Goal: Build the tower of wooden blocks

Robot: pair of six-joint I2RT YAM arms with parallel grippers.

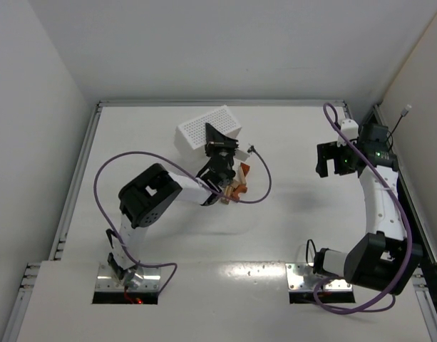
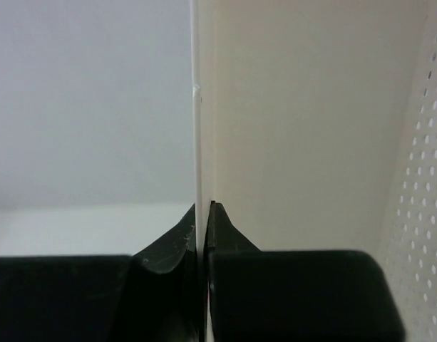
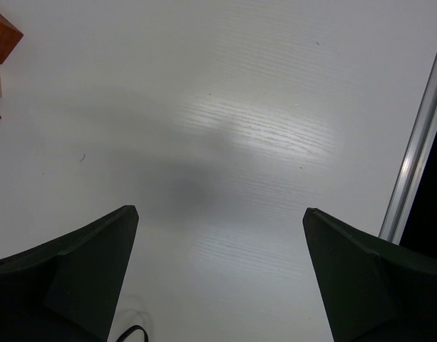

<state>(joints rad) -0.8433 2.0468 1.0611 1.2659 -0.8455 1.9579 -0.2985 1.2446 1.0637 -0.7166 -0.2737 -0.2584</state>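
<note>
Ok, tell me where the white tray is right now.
In the top view the white tray is at the far middle of the table, slightly left, its edge pinched in the shut left end effector, with the wood blocks just on its near side.

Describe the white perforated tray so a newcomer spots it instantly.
On the white table, look to the far middle, ahead of the left arm. The white rectangular tray is there; unlike the small tan and reddish-brown wooden blocks nearby, it is large and dotted with holes.
</note>
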